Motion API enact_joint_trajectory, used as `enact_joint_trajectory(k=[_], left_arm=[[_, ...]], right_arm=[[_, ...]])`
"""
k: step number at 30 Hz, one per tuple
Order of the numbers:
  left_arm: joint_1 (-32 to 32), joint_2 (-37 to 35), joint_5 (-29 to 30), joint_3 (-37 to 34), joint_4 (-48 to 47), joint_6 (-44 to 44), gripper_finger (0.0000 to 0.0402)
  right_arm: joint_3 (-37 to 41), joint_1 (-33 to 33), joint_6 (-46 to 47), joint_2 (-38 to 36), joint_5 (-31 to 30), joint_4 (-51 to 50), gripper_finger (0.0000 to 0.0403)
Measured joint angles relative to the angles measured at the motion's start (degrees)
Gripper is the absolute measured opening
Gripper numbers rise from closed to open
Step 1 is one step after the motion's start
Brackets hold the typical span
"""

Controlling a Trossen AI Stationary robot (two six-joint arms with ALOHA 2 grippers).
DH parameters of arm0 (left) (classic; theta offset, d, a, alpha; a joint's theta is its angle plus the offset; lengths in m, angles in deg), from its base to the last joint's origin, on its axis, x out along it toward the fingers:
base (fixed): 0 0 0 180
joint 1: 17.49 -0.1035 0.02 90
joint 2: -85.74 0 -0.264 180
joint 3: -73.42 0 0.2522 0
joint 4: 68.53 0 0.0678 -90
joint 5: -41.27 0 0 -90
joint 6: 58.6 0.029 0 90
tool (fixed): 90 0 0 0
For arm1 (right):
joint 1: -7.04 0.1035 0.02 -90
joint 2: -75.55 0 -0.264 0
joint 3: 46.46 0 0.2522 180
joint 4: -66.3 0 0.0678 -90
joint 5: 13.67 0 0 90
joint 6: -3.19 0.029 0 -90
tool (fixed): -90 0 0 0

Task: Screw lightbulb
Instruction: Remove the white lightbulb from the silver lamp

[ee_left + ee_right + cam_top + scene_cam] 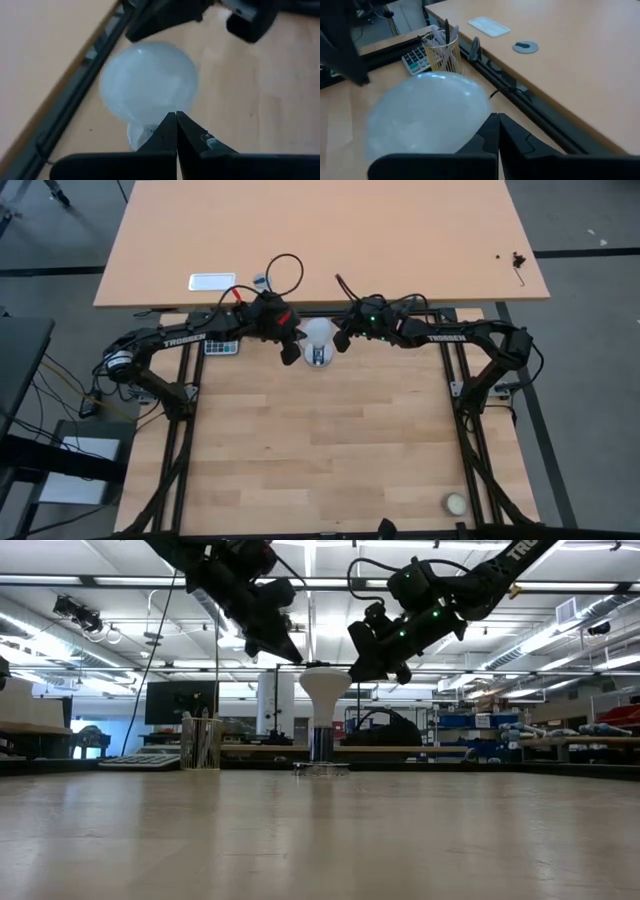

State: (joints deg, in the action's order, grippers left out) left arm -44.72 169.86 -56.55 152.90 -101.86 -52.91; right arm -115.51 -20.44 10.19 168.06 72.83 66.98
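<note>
Lightbulb (318, 340) upright, between closed end effectors

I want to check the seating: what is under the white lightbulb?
Under the lightbulb stands a dark upright holder on a small base on the table. The bulb's screw base is not visible, so its seating cannot be judged.

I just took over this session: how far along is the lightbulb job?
Done: the lightbulb stands upright, base down in the socket on the table. In hand: nothing is gripped; the left gripper and right gripper flank the globe, both shut. Left: whether the bulb is fully screwed in cannot be told.
</note>
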Motion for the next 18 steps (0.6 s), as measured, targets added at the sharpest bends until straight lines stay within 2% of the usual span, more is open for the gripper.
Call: enact_joint_trajectory(k=[7, 12, 16, 18], left_arm=[[-0.07, -0.04, 1.34, 0.02, 5.97, 0.00, 0.0000], [-0.86, 0.48, 1.46, 0.13, 11.64, 0.20, 0.0000], [-1.27, 2.00, 1.66, 0.15, 10.98, 0.09, 0.0000], [-1.31, 2.69, 1.58, 0.11, 10.88, 0.11, 0.0000]], right_arm=[[0.00, 1.40, -0.07, -3.61, 0.39, -1.90, 0.0012], [0.00, 5.46, 0.73, -4.45, 4.96, -5.37, 0.0012], [0.04, 8.92, 0.73, -3.47, 4.76, -6.36, 0.0012], [0.01, 9.91, 0.55, -3.47, 2.60, -5.77, 0.0012]])
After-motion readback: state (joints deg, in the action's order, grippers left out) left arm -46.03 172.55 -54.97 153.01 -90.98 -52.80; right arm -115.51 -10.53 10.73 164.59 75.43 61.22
